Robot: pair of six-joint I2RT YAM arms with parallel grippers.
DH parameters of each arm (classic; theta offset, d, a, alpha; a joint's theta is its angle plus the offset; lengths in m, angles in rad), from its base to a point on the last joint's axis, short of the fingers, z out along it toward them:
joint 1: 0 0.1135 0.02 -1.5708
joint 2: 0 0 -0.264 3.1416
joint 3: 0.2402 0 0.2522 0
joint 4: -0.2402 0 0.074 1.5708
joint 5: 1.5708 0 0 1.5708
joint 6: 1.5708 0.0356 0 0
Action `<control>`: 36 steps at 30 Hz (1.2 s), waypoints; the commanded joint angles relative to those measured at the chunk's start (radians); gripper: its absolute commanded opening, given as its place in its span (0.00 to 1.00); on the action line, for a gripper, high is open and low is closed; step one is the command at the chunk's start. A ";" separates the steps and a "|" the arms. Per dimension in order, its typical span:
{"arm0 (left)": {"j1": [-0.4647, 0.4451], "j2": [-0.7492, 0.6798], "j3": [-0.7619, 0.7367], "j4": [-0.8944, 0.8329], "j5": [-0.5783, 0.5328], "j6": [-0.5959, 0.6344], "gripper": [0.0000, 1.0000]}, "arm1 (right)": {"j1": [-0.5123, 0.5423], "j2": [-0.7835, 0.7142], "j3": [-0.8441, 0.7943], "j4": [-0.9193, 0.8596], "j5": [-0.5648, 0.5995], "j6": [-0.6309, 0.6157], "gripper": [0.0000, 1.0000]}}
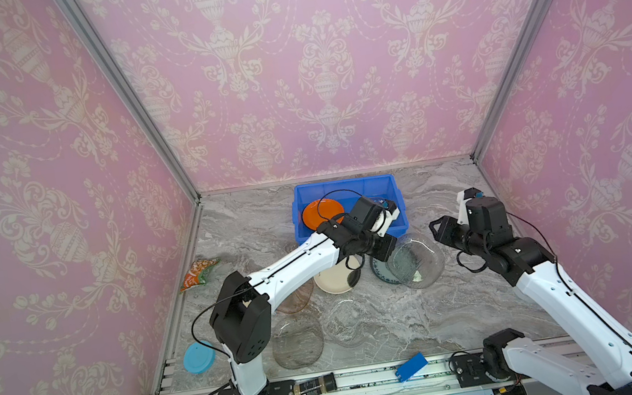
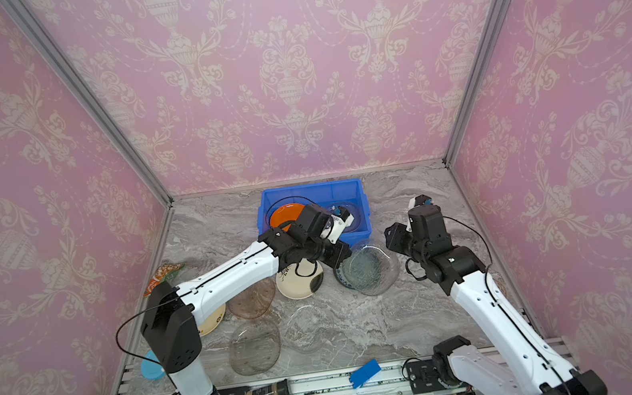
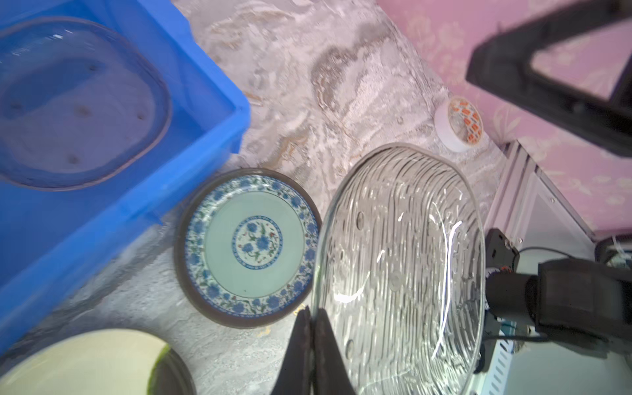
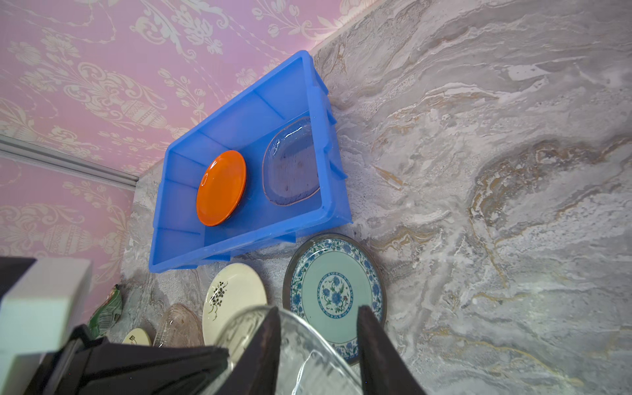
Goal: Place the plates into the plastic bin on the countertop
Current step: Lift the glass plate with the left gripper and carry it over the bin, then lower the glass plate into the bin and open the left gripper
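Noted left gripper [image 3: 311, 313] clenched, tips pinching the left rim of the ribbed clear plate [image 3: 400, 260]; right gripper [image 4: 318, 309] parted over that plate's right side, no clamp evident. Judged step: pick-up of this plate, held up above the tabletop [image 1: 448, 314] just near-right of the plastic bin [image 1: 347, 190], overlapping the blue-patterned plate [image 3: 246, 246]; needs next a carry over the bin's near wall, then a lowering into the bin. Logged left arm stretched far-right across the middle, wrist bent down; right arm reaching forward and slightly left.

Your left pincer [image 3: 311, 318]: finger bases cut off at edge. Beside it, cream plate [image 3: 85, 359] cropped. In both top views, blue-patterned plate [image 1: 379, 273] mostly hidden under ribbed glass plate [image 1: 416, 264].
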 commanded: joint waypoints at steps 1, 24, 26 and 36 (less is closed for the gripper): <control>0.080 -0.033 0.021 0.024 -0.082 -0.086 0.00 | -0.006 0.045 0.078 -0.016 0.030 0.012 0.37; 0.303 0.409 0.447 0.043 -0.093 -0.275 0.00 | -0.062 0.511 0.260 0.229 -0.137 0.069 0.37; 0.305 0.428 0.449 0.050 -0.091 -0.288 0.00 | -0.065 0.523 0.258 0.236 -0.141 0.070 0.37; 0.307 0.516 0.461 0.068 -0.081 -0.349 0.00 | -0.073 0.589 0.256 0.267 -0.171 0.085 0.37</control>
